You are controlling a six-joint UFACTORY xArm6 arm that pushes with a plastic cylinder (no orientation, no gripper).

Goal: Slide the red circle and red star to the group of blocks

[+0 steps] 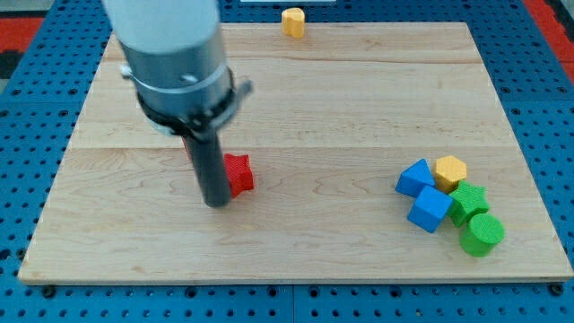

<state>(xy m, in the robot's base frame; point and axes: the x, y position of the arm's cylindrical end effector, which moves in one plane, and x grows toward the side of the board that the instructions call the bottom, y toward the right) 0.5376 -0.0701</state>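
Down on the wooden board (296, 99), my tip (216, 203), the lower end of a straight dark rod, with nothing held and nothing to open or close. Pressed against the left side of the red star (239, 174), or so close that no gap shows; star partly hidden behind the rod. Above the star, the rod's grey cylindrical housing (170, 49), filling the view's upper left and covering part of the board. Red circle only to be seen as a thin sliver at the rod's left edge; the rest hidden behind the rod.

Far to the right of the red star, and a little lower in the view, the group of blocks, packed together near the board's right edge. Nearest the star, a blue block (415, 178), angular, exact shape unclear. Just right of it and touching, a yellow hexagon (450, 169). Below those two, a blue cube (430, 209). Right of the cube, a green star (468, 200), and below that a green cylinder (482, 234), lowest of the cluster.

Well above and to the right of the red star, at the board's top edge, a lone yellow block (293, 21), shape hard to make out. Around the board, a blue perforated surface (27, 117).
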